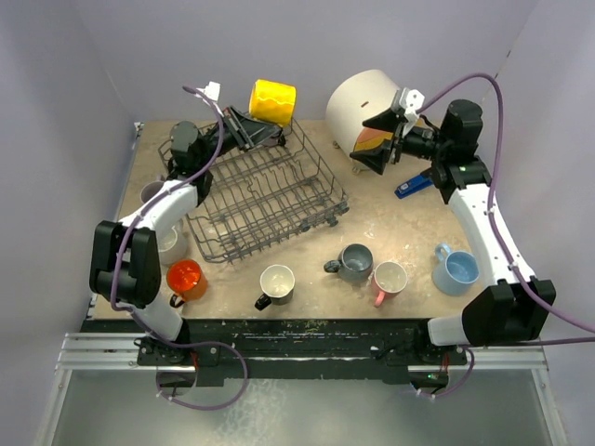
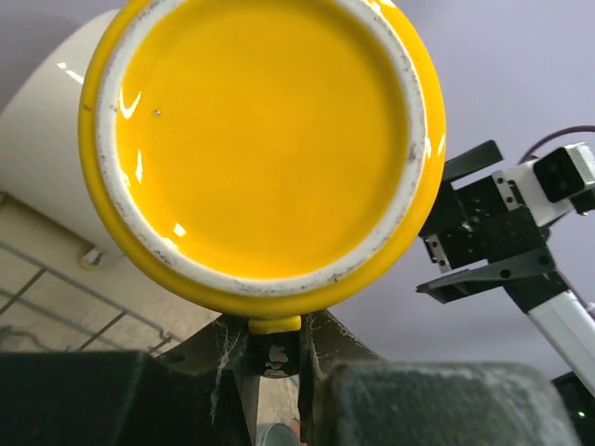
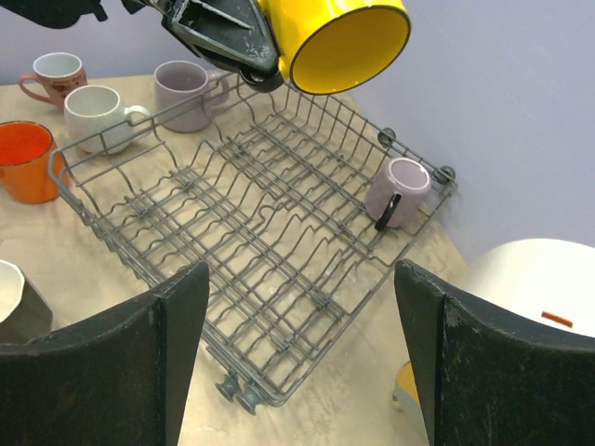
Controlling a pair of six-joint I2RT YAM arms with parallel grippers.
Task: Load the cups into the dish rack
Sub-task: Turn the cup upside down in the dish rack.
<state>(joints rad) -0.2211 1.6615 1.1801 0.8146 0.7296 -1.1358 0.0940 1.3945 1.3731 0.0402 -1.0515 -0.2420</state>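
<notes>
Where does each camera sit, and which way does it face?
Top external: overhead, behind the robot, facing down at the dish rack; left arm, right arm show.
Left wrist: on left hand, facing yellow cup underside; fingers show.
Right wrist: on open right hand, facing dish rack; fingers show.
Shared: all see the yellow cup.

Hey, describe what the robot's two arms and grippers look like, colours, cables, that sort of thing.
The left arm and right arm have white links joined by chunky black joints. A mauve cable loops loosely along each. The left gripper and right gripper are black with broad wedge-shaped fingers, and a small white block sits at each wrist.
</notes>
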